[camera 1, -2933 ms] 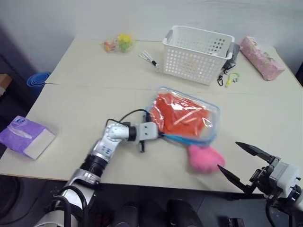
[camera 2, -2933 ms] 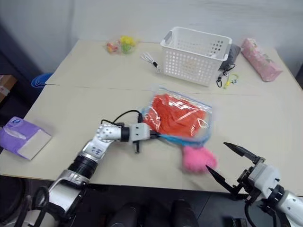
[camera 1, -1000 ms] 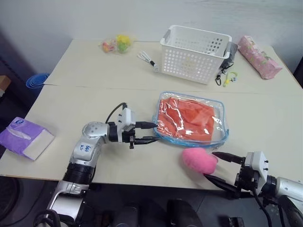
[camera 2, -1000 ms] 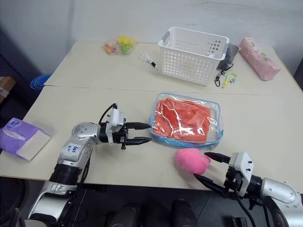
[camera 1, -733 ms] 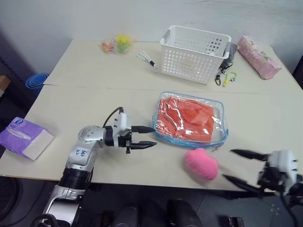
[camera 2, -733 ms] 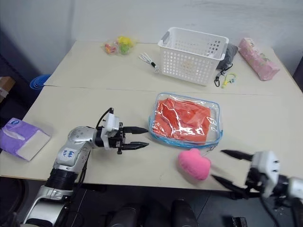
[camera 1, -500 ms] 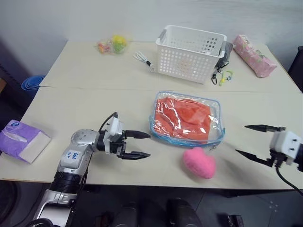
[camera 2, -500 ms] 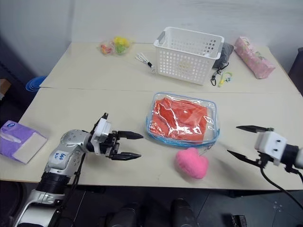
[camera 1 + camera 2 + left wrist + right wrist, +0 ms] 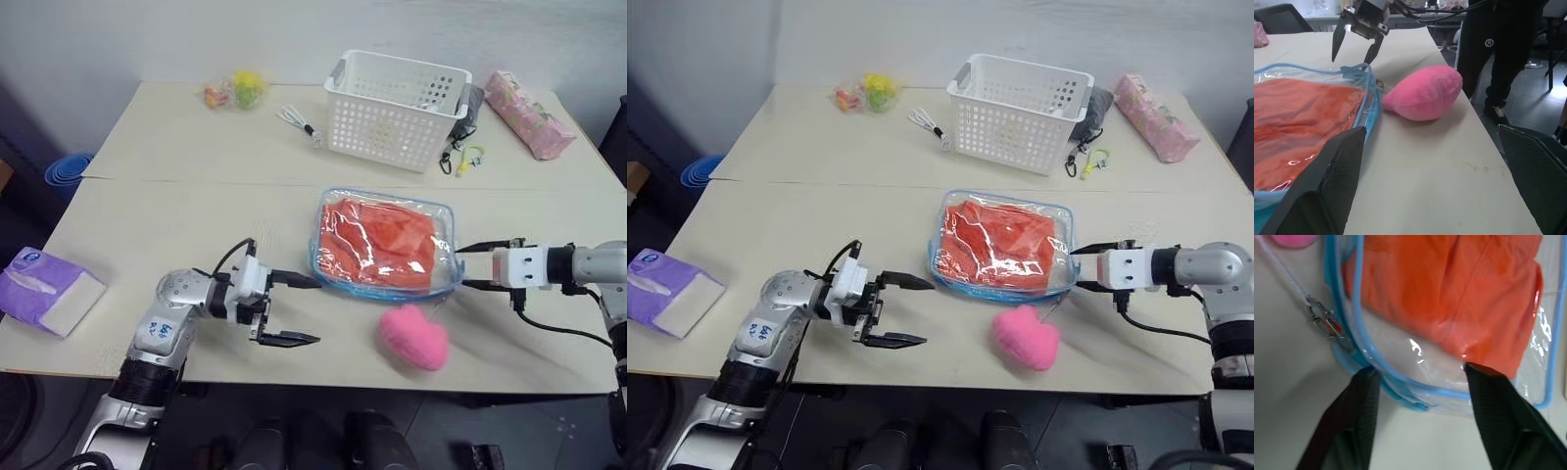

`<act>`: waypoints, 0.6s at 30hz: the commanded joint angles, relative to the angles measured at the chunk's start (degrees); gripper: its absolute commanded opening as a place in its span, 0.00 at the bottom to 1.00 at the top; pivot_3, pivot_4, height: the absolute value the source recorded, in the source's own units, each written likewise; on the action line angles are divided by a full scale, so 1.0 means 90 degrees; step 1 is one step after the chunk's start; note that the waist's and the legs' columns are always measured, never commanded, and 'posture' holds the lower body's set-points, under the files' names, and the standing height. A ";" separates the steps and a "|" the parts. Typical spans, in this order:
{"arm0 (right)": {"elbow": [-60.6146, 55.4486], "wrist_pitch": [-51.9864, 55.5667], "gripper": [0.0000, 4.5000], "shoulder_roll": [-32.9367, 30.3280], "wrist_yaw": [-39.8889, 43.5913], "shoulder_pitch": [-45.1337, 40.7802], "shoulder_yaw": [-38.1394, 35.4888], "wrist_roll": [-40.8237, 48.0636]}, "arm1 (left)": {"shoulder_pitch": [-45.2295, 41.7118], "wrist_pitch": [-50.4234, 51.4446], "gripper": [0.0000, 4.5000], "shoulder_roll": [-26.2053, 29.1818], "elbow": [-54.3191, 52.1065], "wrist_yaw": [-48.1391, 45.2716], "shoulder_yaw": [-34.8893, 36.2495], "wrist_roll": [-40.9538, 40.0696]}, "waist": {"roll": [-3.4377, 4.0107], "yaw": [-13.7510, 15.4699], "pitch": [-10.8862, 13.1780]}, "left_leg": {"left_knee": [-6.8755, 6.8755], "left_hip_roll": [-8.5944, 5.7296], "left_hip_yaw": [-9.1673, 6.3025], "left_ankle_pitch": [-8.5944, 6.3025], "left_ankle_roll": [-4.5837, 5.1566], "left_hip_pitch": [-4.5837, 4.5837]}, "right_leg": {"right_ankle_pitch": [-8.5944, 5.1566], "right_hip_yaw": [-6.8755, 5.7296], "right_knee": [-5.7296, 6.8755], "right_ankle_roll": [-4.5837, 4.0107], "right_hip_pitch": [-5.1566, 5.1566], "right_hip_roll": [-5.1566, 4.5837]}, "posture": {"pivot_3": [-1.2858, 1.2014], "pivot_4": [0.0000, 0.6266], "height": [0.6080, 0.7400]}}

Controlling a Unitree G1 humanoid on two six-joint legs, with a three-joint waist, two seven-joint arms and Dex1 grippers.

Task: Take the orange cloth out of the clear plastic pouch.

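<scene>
Orange cloth (image 9: 377, 240) still inside the clear plastic pouch (image 9: 443, 220), flat on the table (image 9: 176, 211).

We see our right gripper (image 9: 473, 264) at the pouch's right blue edge, its fingers parted around that rim, not yet pinching. Our left gripper (image 9: 297, 309) sits just left of the pouch, spread wide and empty. A pink heart plush (image 9: 414, 336) lies just in front; a white basket (image 9: 396, 96) stands behind.

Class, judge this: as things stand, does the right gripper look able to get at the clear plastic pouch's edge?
Probably yes: the right gripper, jaws apart, straddles the clear plastic pouch's blue-edged end, with nothing between; the pink heart plush lies nearer the table edge.
</scene>
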 commanded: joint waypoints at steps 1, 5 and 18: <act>0.0079 -0.0197 0.34 0.0106 0.0163 -0.0181 0.0100 0.0196 | -0.0121 -0.0193 1.00 -0.0192 0.0002 0.0098 -0.0216 0.0129 | 0.0000 0.0000 0.0000 | 0.0001 0.0000 0.0000 0.0000 0.0000 0.0000 | 0.0000 -0.0001 0.0000 0.0000 0.0000 0.0000 | 0.52 0.24 1.00; 0.0121 -0.0202 0.04 0.0191 0.0361 -0.0176 0.0184 0.0344 | -0.0441 -0.0525 1.00 -0.0596 0.0441 0.0275 -0.0625 0.0561 | 0.0000 0.0007 0.0000 | 0.0009 0.0000 0.0001 0.0000 0.0000 0.0000 | 0.0000 -0.0001 0.0005 0.0000 0.0000 0.0001 | 0.52 0.24 1.00; 0.0199 -0.0160 0.01 0.0106 0.0480 -0.0069 0.0170 0.0546 | -0.1126 -0.1479 1.00 -0.2135 0.1926 0.1031 -0.1704 0.1705 | 0.0000 0.0021 0.0000 | 0.0049 0.0000 -0.0002 -0.0003 0.0002 -0.0012 | 0.0001 -0.0007 0.0024 0.0003 0.0000 0.0002 | 0.52 0.24 1.00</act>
